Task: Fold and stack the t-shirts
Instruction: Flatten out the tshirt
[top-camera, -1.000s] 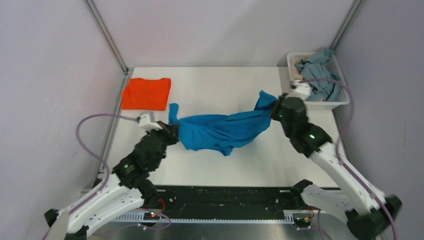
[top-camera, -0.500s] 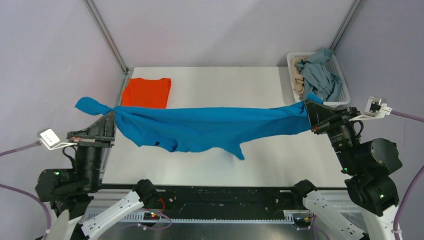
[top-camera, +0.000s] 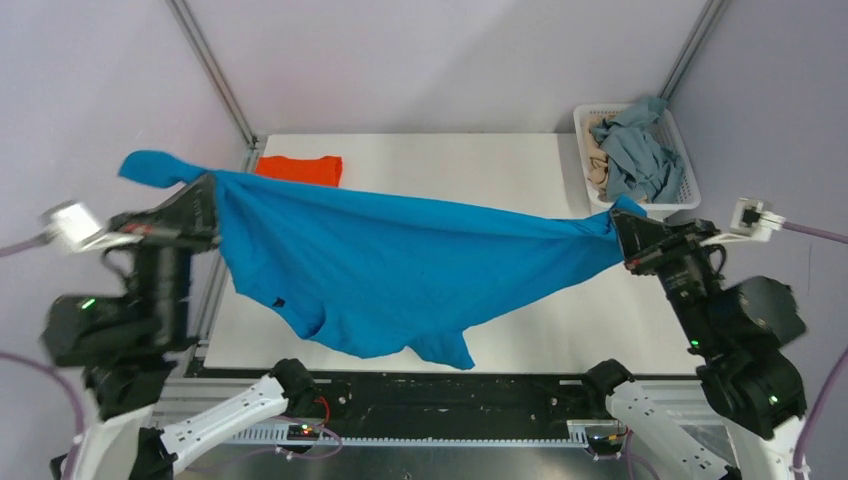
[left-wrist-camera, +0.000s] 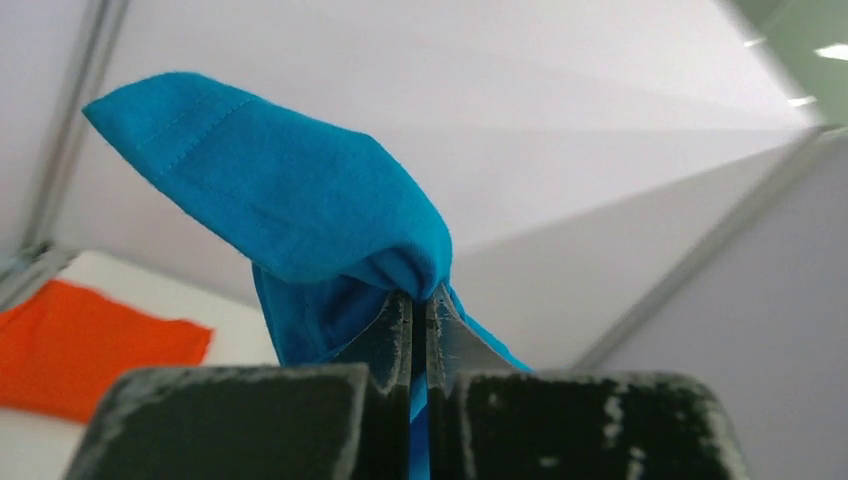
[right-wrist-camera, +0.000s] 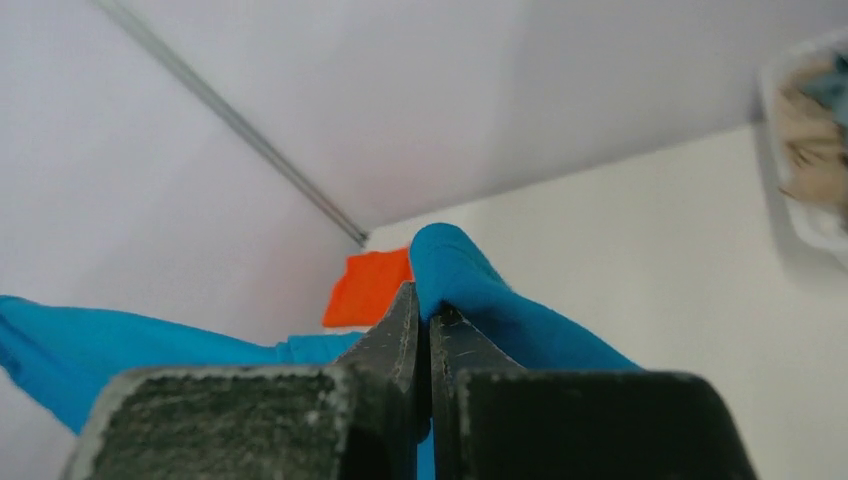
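Note:
A blue t-shirt hangs stretched in the air between both grippers, sagging over the table's near half. My left gripper is shut on its left end, raised at the table's left edge; a loose blue flap sticks up past the jaws. My right gripper is shut on its right end at the right edge. A folded orange t-shirt lies flat at the far left corner, partly hidden by the blue one; it also shows in the left wrist view and the right wrist view.
A white basket at the far right corner holds several crumpled grey-blue and beige garments. The white table is walled by grey panels with metal frame posts.
The shirt was bunched low between close grippers, then both arms swung apart and up, pulling it taut. Since then the left gripper has risen further and the shirt has spread and sagged toward the near edge.

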